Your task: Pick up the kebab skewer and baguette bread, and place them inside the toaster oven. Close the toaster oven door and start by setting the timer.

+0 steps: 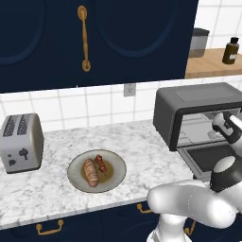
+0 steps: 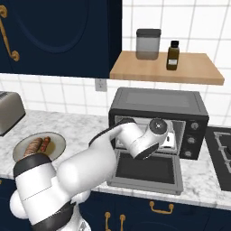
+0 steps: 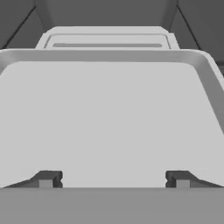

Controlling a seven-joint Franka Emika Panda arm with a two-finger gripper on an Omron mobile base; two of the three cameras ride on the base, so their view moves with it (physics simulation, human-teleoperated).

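Dark grey boxy toaster oven point(image 2: 158, 101), door point(image 2: 146, 171) dropped open; jaws point(image 3: 113, 178) spread wide inside, gripping nothing. Tan baguette point(image 1: 90, 172) and red-brown skewer point(image 1: 100, 163) (both plated) at the oven's 9 o'clock on the marble bench point(image 1: 132, 142).

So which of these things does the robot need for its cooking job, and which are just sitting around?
Needed for the job:
- kebab skewer, on the plate
- baguette bread, on the same plate
- toaster oven
- toaster oven door, dropped open
- claw, open and empty, reaching into the oven

Just sitting around:
- silver toaster
- grey canister
- brown bottle
- wooden shelf
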